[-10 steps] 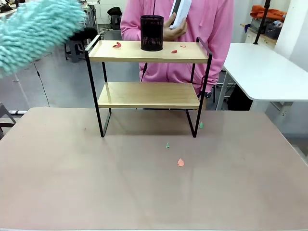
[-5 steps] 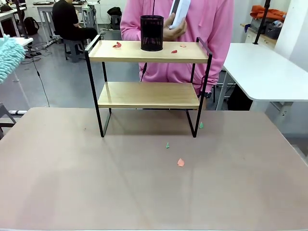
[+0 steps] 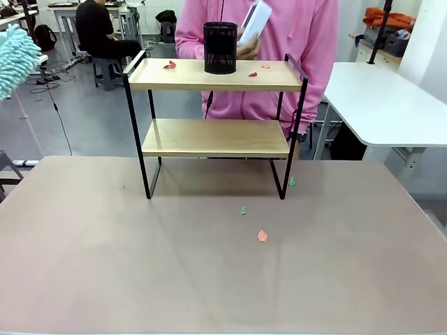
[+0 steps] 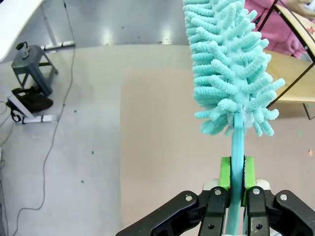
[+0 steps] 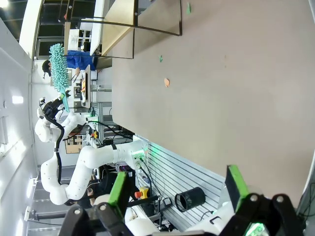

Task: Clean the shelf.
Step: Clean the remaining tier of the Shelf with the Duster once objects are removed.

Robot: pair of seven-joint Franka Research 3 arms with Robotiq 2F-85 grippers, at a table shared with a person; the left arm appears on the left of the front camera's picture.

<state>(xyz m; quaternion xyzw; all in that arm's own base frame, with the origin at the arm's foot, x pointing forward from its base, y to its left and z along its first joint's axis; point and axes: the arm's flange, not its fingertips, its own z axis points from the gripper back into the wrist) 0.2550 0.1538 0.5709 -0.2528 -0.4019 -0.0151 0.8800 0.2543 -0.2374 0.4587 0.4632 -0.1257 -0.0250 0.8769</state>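
We see the left jaws clamped on the duster point(image 4: 226, 64) handle, held well left of the shelf point(image 3: 215, 137); the right jaws stand apart, far from it.

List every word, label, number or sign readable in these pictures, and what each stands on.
None can be read. The shelf, the black mesh cup, the white item the person holds and the teal duster show no print; anything farther off is too small to tell.
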